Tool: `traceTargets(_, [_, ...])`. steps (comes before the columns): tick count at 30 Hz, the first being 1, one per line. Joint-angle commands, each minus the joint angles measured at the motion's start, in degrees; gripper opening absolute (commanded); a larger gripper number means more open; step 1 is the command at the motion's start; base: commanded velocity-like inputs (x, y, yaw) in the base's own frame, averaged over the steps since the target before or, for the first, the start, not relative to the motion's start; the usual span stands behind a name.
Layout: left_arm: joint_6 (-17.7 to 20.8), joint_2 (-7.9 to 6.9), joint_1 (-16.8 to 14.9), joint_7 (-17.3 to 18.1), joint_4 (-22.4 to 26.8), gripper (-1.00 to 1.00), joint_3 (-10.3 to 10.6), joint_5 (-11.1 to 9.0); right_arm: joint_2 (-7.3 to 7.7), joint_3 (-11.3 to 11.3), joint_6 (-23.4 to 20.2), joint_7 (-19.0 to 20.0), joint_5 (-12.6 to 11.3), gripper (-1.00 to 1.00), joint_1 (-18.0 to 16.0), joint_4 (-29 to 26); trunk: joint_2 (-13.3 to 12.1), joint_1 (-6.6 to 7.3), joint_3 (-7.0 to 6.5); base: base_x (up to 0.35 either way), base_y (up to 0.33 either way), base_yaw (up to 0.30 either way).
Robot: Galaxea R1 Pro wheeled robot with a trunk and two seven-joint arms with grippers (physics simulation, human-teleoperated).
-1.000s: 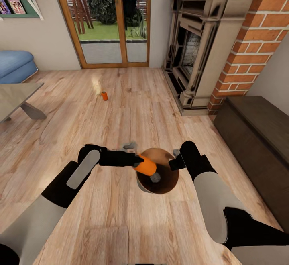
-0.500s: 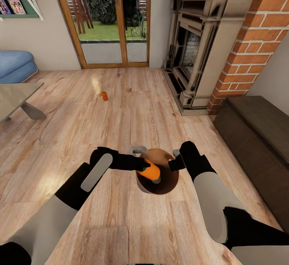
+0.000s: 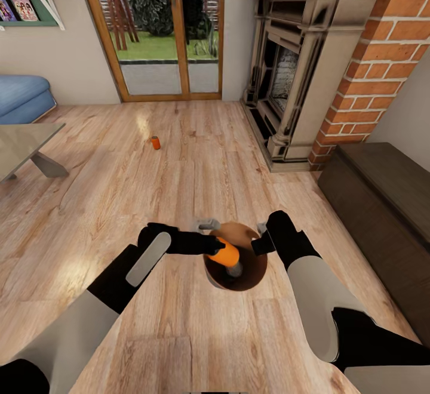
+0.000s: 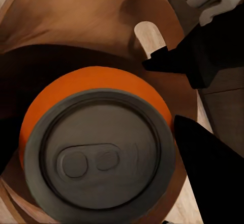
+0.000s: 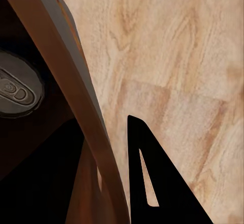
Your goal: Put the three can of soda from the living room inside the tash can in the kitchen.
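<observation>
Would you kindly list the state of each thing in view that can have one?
Held can of soda: tilted over the bin's mouth, gripped by the left gripper.
Tash can: upright on the wood floor, mouth open, rim gripped by the right gripper.
Second can of soda: standing upright on the floor, untouched.
Glass doors: closed.

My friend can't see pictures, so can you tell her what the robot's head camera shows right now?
The left gripper holds an orange can of soda over the open trash can, whose rim the right gripper grips. Another can stands farther off on the wood floor, near glass doors and a brick fireplace.
</observation>
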State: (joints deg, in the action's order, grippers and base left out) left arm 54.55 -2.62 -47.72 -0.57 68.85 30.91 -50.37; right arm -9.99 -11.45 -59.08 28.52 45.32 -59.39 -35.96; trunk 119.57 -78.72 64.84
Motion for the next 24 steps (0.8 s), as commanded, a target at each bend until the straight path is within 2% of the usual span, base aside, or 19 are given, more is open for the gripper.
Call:
traceTargets(1, [0.0, 0.11, -0.01, -1.68, -2.94, -1.0, -0.04, 3.49, -0.01, 0.01, -0.92, 1.52, -4.39, -1.0, -0.03, 0.05, 0.0, 0.01, -0.01, 0.0, 0.0, 0.0])
traceTargets(6, [-0.92, 1.37, -0.01, -1.8, -3.95, -1.0, 1.5, 3.84, -0.01, 0.1, -0.92, 1.52, -4.44, -1.0, -0.03, 0.1, 0.0, 0.01, -0.01, 0.0, 0.0, 0.0])
traceTargets(13, [-1.21, 3.17, -0.01, -2.58, -4.14, -1.0, 2.51, 3.99, -0.01, 0.11, -0.92, 1.54, -4.45, -1.0, -0.03, 0.1, 0.0, 0.01, -0.01, 0.0, 0.0, 0.0])
traceTargets(20, [-1.28, 6.2, -0.01, -5.05, -6.5, -1.0, 3.32, 6.42, -0.01, 0.16, -0.92, 1.54, -4.45, -1.0, -0.03, 0.17, 0.0, 0.01, -0.01, 0.0, 0.0, 0.0])
traceTargets(24, [-1.33, 6.52, -0.01, -5.16, -7.04, -1.0, 3.56, 7.36, -0.01, 0.33, -0.92, 1.54, -4.45, -1.0, -0.03, 0.18, 0.0, 0.01, -0.01, 0.0, 0.0, 0.0])
